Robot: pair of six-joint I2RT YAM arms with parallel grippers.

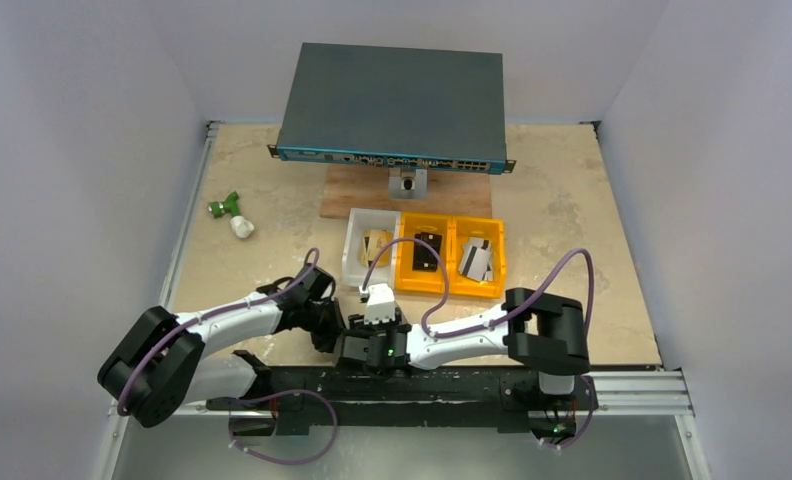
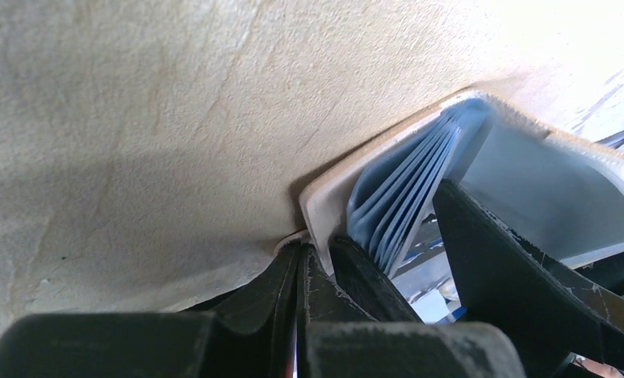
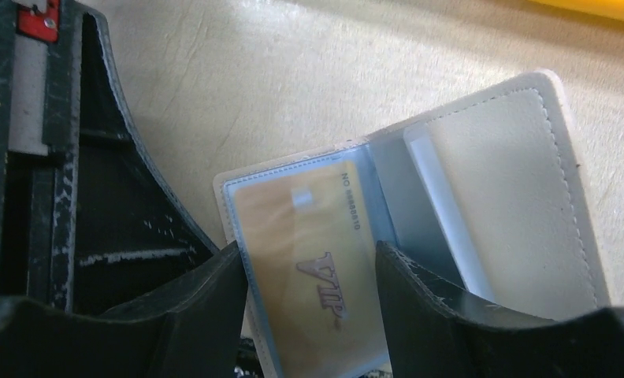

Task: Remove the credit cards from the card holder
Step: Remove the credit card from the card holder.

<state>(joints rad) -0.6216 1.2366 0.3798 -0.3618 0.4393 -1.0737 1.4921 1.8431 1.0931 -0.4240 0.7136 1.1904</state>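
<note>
The card holder (image 3: pixel 482 165) lies open on the table, pale cover out and clear blue sleeves inside; from above it is hidden under the grippers. A gold card marked VIP (image 3: pixel 309 252) sits in the left sleeve. My right gripper (image 3: pixel 309 264) is open, one finger on each side of that card and sleeve; it also shows in the top view (image 1: pixel 372 335). My left gripper (image 2: pixel 301 252) is shut at the holder's pale cover edge (image 2: pixel 321 213), beside the fanned sleeves (image 2: pixel 403 189); from above it is at the holder's left (image 1: pixel 344 322).
Just behind the holder stand a white bin (image 1: pixel 355 262) with a gold card and two orange bins (image 1: pixel 450 262) with dark and grey cards. A network switch (image 1: pixel 392 100) on a wooden board is at the back. A green and white object (image 1: pixel 230 212) lies far left.
</note>
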